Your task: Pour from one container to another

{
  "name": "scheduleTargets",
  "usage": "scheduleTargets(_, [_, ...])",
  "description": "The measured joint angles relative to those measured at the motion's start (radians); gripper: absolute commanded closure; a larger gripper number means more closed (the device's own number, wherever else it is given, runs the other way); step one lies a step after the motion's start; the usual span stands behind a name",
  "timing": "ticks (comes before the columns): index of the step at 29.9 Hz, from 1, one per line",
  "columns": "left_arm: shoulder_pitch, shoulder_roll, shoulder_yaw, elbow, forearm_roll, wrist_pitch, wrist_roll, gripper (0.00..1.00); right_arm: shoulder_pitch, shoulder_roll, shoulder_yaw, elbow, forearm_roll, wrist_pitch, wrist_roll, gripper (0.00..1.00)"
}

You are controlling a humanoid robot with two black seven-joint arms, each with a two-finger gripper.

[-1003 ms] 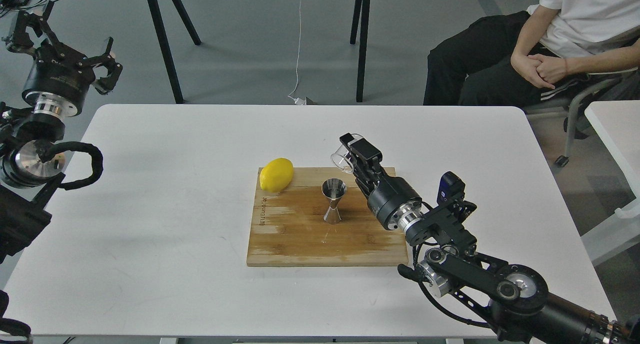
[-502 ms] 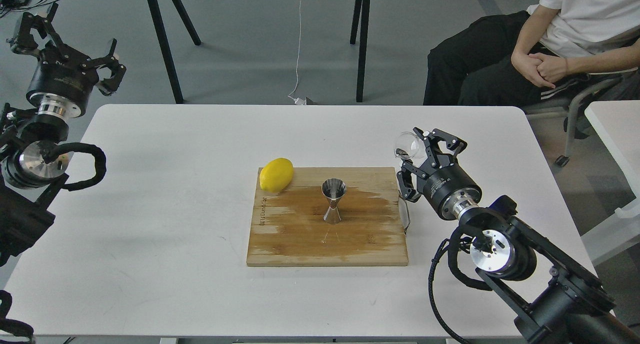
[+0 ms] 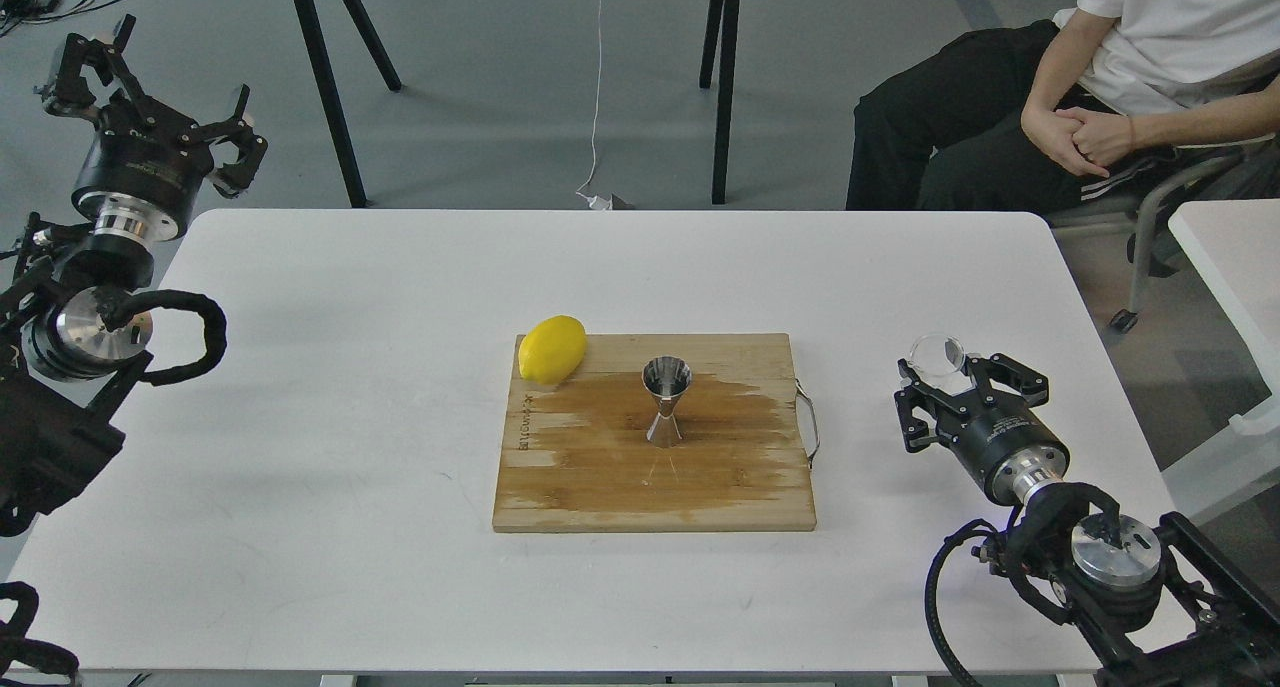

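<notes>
The steel jigger stands upright in the middle of a wooden cutting board. Well to its right, off the board and near the table's right edge, my right gripper is shut on the clear glass cup. The cup is held roughly upright, low over the white table; whether it touches the table I cannot tell. My left gripper hangs open and empty beyond the table's far left corner.
A yellow lemon lies on the board's far left corner. A dark wet patch spreads over the board around the jigger. A metal handle sticks out of the board's right side. A seated person is at the far right.
My right gripper has carried the cup from a tilted pose above the jigger away to the right and down, turning it upright. The left gripper drifted slightly right.
</notes>
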Motion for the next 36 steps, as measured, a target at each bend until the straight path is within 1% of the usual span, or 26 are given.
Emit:
scheduleTargets(4, [0.003, -0.003, 0.0, 0.0, 0.0, 0.0, 0.0, 0.0, -0.005, 0.005, 0.005, -0.087, 0.026, 0.056, -0.006, 0.64])
scheduleTargets(10, [0.013, -0.015, 0.0, 0.0, 0.0, 0.001, -0.001, 0.0, -0.011, 0.033, 0.01, -0.182, 0.034, 0.088, -0.009, 0.64])
scheduleTargets(20, [0.014, -0.008, 0.0, 0.0, 0.0, 0.002, -0.001, 0.0, 0.027, 0.043, 0.024, -0.268, 0.035, 0.1, -0.022, 0.53])
scheduleTargets(23, [0.013, -0.007, -0.003, 0.0, 0.0, 0.001, -0.001, 0.0, 0.036, 0.045, 0.023, -0.28, 0.035, 0.1, -0.023, 0.52])
scheduleTargets(28, [0.012, -0.006, -0.004, 0.0, 0.0, 0.001, -0.001, 0.0, 0.047, 0.048, 0.023, -0.283, 0.035, 0.1, -0.022, 0.45])
scheduleTargets(30, [0.012, -0.006, -0.004, 0.0, 0.0, 0.001, -0.001, 0.0, 0.049, 0.049, 0.023, -0.283, 0.035, 0.1, -0.022, 0.31])
scheduleTargets(31, [0.012, -0.006, -0.004, 0.0, 0.0, 0.001, -0.001, 0.0, 0.049, 0.049, 0.023, -0.283, 0.035, 0.1, -0.022, 0.19])
scheduleTargets(32, [0.012, -0.006, -0.003, 0.0, 0.0, 0.001, -0.001, 0.0, 0.049, 0.05, 0.023, -0.283, 0.035, 0.1, -0.022, 0.0])
scheduleTargets(34, [0.011, -0.006, -0.003, 0.0, 0.0, 0.001, -0.001, 0.0, 0.047, 0.05, 0.023, -0.278, 0.035, 0.103, -0.022, 0.0])
scheduleTargets(36, [0.011, -0.005, -0.003, 0.0, 0.0, 0.001, -0.001, 0.0, 0.041, 0.051, 0.024, -0.272, 0.035, 0.131, -0.021, 0.0])
